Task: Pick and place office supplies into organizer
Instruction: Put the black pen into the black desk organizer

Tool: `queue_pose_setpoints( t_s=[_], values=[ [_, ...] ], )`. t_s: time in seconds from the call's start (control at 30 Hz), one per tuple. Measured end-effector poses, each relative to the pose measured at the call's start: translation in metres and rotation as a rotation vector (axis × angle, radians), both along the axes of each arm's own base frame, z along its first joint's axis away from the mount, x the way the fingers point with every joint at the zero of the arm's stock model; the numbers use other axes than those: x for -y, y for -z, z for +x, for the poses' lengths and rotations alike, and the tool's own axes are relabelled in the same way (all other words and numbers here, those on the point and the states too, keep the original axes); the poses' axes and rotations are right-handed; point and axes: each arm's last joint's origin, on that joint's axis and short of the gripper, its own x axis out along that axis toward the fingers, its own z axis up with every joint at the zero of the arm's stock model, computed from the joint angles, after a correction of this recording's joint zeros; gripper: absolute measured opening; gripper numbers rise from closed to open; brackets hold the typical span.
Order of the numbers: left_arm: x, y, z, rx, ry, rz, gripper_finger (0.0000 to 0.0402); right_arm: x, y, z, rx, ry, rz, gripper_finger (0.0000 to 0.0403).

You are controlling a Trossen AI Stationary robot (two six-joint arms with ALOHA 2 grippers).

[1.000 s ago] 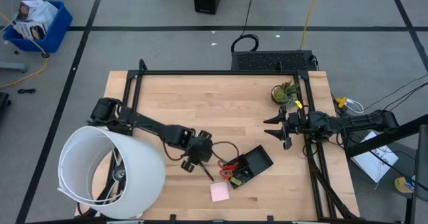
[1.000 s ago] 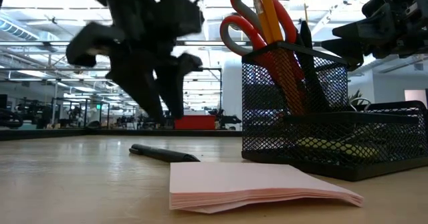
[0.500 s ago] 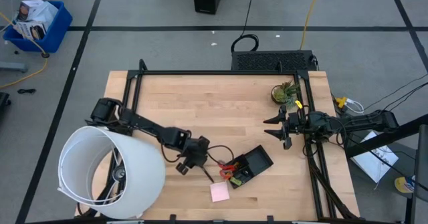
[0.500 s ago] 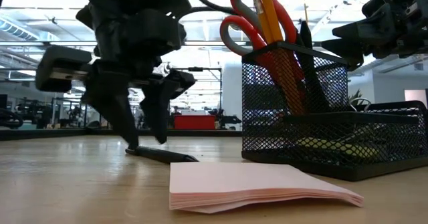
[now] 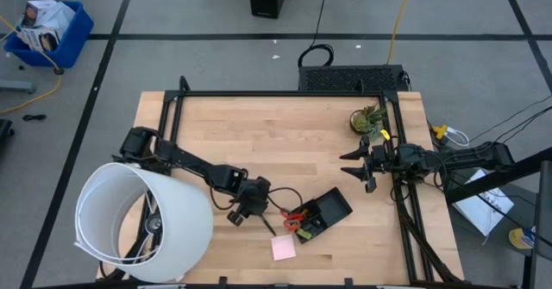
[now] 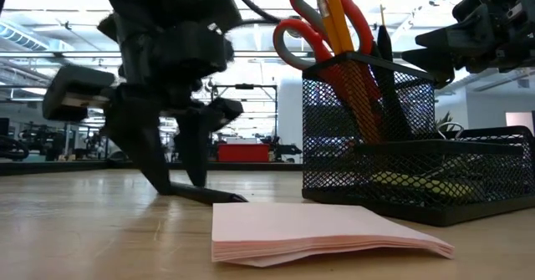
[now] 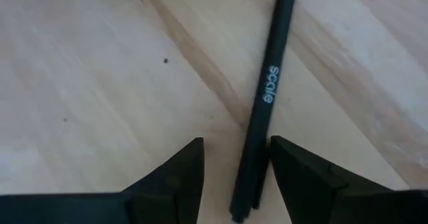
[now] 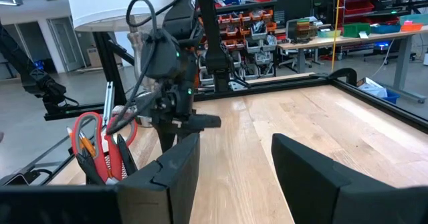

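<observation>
Paper first: the pink pad (image 6: 322, 232) lies flat just in front of the organizer (image 5: 321, 214), near the table's (image 5: 285, 134) front edge. Left of the organizer, the left gripper (image 5: 244, 210) is down at the wood with its fingers (image 7: 175, 177) parted narrowly around the near end of a black pen (image 7: 263, 110), not yet closed on it. The pen lies flat, its long axis slanting from the gripper toward the pad. Scissors (image 6: 313, 29) and a pencil (image 6: 337, 17) stand upright in the organizer's mesh cup. Farther off, the right gripper (image 5: 355, 165) hangs open beyond the organizer, beside the plant (image 5: 366, 118).
</observation>
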Motion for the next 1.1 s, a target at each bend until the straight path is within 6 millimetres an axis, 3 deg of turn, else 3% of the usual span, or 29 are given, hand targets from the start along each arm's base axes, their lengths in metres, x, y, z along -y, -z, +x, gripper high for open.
queue_pose_setpoints(
  t_s=[0.27, 0.7, 0.93, 1.1],
  values=[
    [-0.008, 0.004, 0.004, -0.002, -0.012, -0.019, 0.0159, 0.0, 0.0, 0.0, -0.002, 0.0, 0.0, 0.0183],
    [-0.011, 0.003, 0.008, 0.032, -0.104, 0.024, 0.003, 0.0, 0.0, 0.0, 0.0, 0.0, 0.0, 0.0183],
    [-0.018, 0.004, 0.008, -0.005, -0.203, -0.007, 0.0047, 0.0, 0.0, 0.0, 0.0, 0.0, 0.0, 0.0183],
    [-0.019, 0.004, 0.007, -0.009, -0.184, 0.01, 0.0039, 0.0, 0.0, 0.0, 0.0, 0.0, 0.0, 0.0183]
  ],
)
